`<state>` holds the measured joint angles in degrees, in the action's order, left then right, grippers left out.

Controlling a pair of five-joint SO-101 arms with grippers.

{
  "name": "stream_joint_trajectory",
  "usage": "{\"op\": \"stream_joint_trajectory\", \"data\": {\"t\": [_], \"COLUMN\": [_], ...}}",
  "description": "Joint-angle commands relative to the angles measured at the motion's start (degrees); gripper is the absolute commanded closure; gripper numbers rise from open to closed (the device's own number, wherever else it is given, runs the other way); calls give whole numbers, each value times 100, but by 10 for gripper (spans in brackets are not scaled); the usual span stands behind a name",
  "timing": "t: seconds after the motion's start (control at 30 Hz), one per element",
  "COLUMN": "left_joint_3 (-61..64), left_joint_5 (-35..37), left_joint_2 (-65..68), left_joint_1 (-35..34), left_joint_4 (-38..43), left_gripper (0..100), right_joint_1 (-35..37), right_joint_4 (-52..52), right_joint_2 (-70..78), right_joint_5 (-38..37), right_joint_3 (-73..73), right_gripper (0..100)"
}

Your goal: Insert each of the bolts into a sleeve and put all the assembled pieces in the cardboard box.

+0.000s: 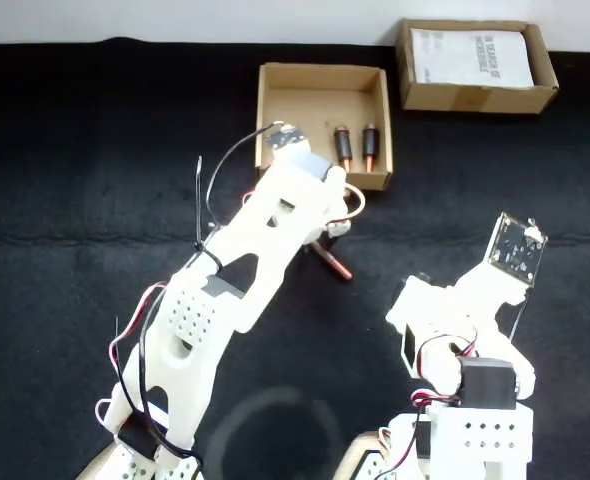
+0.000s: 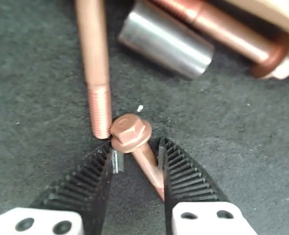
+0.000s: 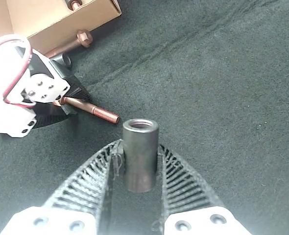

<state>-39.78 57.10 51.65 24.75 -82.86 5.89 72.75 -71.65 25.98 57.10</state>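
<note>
Left wrist view. ANA: the left gripper [image 2: 136,147] is closing on a bolt [image 2: 131,132], teeth about to bite just under the hex head, shank slanting back between the jaws!

BEN: And the right gripper [image 3: 138,147] is clamped on a sleeve [image 3: 140,128], held upright with its bore open on top.

ANA: Solid metal, both of them, I'd say: stiff, weighty for their bulk, and slick. The sleeve wants holding at mid-wall, exactly there. The bolt wants holding near its head, threads free.

BEN: That slant worries me. It could twist in the teeth when it meets the bore.

ANA: High view now: that bolt's shank sticks out at five o'clock from the left gripper, with the right gripper off at four.

BEN: And the cardboard box [image 1: 275,110] sits at twelve o'clock, two assembled pieces [image 1: 343,147] already inside.
</note>
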Motion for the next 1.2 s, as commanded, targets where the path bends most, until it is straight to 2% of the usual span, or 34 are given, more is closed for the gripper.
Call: {"op": "stream_joint_trajectory", "data": {"t": [0.0, 0.1, 0.3, 0.57, 0.7, 0.9, 1.17], "left_joint_3": [-75, -75, -75, -75, -75, -75, -66], "left_joint_5": [0, 0, -62, -1090, -1802, -2681, -2884], "left_joint_2": [-4, -84, -488, -1613, -2404, -3055, -3231], "left_joint_1": [-180, -268, -303, -4, 110, 4, -338], "left_joint_4": [-9, -35, -580, -1011, -993, -985, -343], "left_gripper": [998, 993, 991, 991, 991, 991, 991], "right_joint_1": [-57, -180, -215, 189, 470, 497, 497], "right_joint_4": [-40, -66, -75, -804, -1516, -2176, -3143], "right_joint_2": [-84, -84, -84, -57, -66, -75, -66], "right_joint_5": [-62, -62, -62, -62, -62, -62, -62], "right_joint_3": [-22, -22, -31, 40, 505, 1024, 1780], "right_gripper": [991, 991, 991, 991, 991, 991, 991]}}
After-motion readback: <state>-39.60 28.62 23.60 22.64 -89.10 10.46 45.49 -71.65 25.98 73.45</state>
